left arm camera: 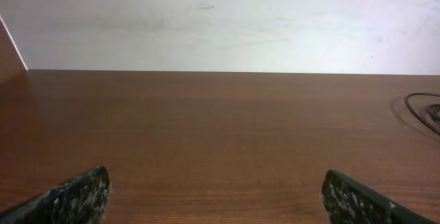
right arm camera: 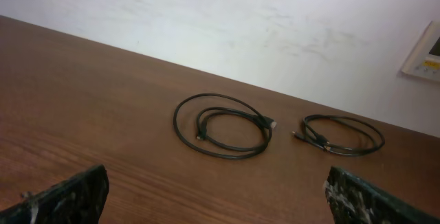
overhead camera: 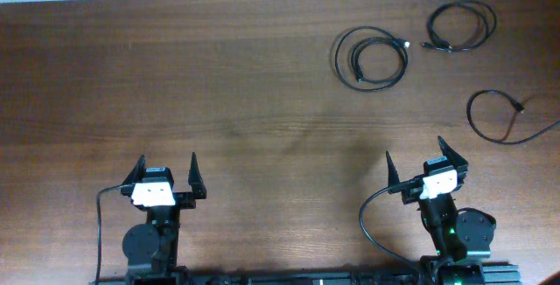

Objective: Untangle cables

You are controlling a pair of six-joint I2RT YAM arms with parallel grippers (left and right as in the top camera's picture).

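Three thin black cables lie apart on the wooden table at the far right. One coiled cable [overhead camera: 371, 59] lies in a double loop; it also shows in the right wrist view [right arm camera: 223, 125]. A second coiled cable [overhead camera: 461, 26] lies to its right, also in the right wrist view [right arm camera: 342, 135]. A third cable [overhead camera: 503, 117] forms an open loop with its tail running off the right edge. My left gripper [overhead camera: 165, 173] is open and empty at the front left. My right gripper [overhead camera: 426, 161] is open and empty at the front right, well short of the cables.
The brown wooden table [overhead camera: 219, 93] meets a white wall at the back. A thicker black arm wire [overhead camera: 372, 224] curves beside the right arm base, and another [overhead camera: 101, 224] beside the left base. A cable's edge [left arm camera: 421, 110] shows at the right of the left wrist view.
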